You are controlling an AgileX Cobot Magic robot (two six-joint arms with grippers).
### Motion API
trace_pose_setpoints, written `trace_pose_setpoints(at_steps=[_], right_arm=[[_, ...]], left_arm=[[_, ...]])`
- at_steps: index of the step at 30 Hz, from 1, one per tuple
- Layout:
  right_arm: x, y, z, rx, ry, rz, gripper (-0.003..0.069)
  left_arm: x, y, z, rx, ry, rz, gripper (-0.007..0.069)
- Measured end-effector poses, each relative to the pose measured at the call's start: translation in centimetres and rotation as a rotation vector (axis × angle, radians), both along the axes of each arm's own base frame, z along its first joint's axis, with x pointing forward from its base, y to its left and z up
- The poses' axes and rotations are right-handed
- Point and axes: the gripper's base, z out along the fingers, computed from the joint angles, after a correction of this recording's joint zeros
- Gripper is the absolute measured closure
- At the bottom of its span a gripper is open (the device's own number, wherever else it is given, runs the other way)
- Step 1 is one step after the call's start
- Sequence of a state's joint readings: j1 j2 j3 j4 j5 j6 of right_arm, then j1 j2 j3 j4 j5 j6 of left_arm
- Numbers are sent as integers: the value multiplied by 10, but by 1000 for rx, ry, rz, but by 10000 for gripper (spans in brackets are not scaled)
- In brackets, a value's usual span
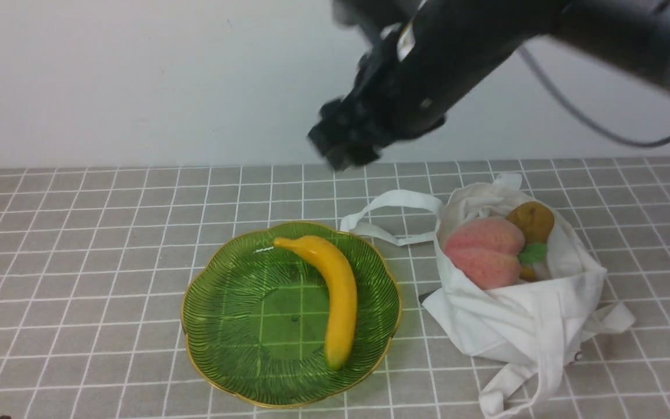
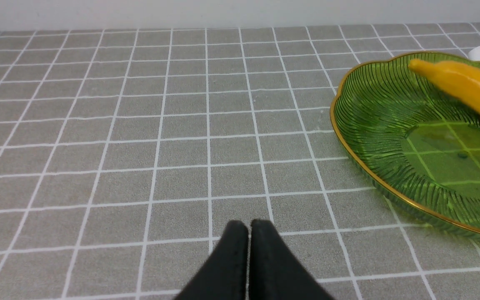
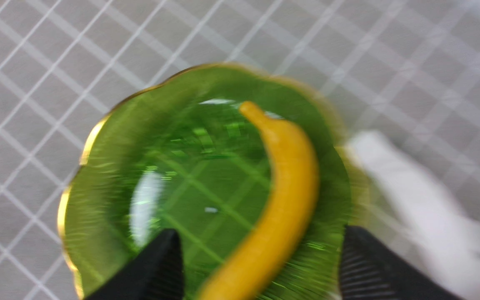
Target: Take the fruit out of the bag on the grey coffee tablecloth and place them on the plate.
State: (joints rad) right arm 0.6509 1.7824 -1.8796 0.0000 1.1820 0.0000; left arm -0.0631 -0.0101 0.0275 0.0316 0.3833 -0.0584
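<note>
A yellow banana (image 1: 334, 294) lies on the green gold-rimmed plate (image 1: 224, 314) on the grey checked tablecloth (image 1: 79, 244). The white cloth bag (image 1: 521, 314) sits right of the plate, open, with a pink peach (image 1: 483, 250) and a brownish pear (image 1: 531, 220) inside. My right gripper (image 1: 344, 148) hangs high above the plate's far side, blurred; in the right wrist view its jaws (image 3: 261, 250) stand wide apart over the banana (image 3: 283, 196) and plate (image 3: 111, 175), holding nothing. My left gripper (image 2: 248, 227) is shut and empty over bare cloth, left of the plate (image 2: 373, 125).
A white bag strap (image 1: 390, 203) loops on the cloth behind the plate's right side. Another strap (image 1: 521, 384) trails toward the front edge. A pale wall stands behind the table.
</note>
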Motion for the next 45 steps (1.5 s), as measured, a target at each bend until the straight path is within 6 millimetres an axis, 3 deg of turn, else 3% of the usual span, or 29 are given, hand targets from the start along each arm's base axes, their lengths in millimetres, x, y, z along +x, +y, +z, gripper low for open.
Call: trace_pose_setpoints(at_steps=[1,4,6,9,12,15,19,21,23,24,25,26,27,28,29,38,45], right_arm=[[-15,-19,38,14,-84,-48,366],[-46,-48,87,80,-195,-107,510],[-88,-81,128,183,-278,-144,620],[-133,-117,157,283,-349,-185,660],[-172,-148,162,353,-372,-235,671],[-208,-179,152,389,-394,-278,671],[-245,-210,103,451,-529,-267,672],[-253,-212,68,491,-586,-224,671],[-257,-213,53,533,-633,-196,671],[-264,-214,32,593,-683,-163,671],[-264,-213,26,609,-691,-153,671],[-264,-208,-1,683,-720,-120,671],[-263,-205,-15,729,-731,-104,671],[-263,-205,-18,735,-735,-99,671],[-260,-198,-42,820,-744,-72,673],[-258,-185,-101,1022,-766,13,673],[-261,-182,-111,989,-817,77,673]], left_arm=[[0,0,0,0,0,0,632],[0,0,0,0,0,0,632],[0,0,0,0,0,0,632],[0,0,0,0,0,0,632],[0,0,0,0,0,0,632],[0,0,0,0,0,0,632],[0,0,0,0,0,0,632],[0,0,0,0,0,0,632],[0,0,0,0,0,0,632],[0,0,0,0,0,0,632],[0,0,0,0,0,0,632],[0,0,0,0,0,0,632],[0,0,0,0,0,0,632],[0,0,0,0,0,0,632],[0,0,0,0,0,0,632],[0,0,0,0,0,0,632],[0,0,0,0,0,0,632]])
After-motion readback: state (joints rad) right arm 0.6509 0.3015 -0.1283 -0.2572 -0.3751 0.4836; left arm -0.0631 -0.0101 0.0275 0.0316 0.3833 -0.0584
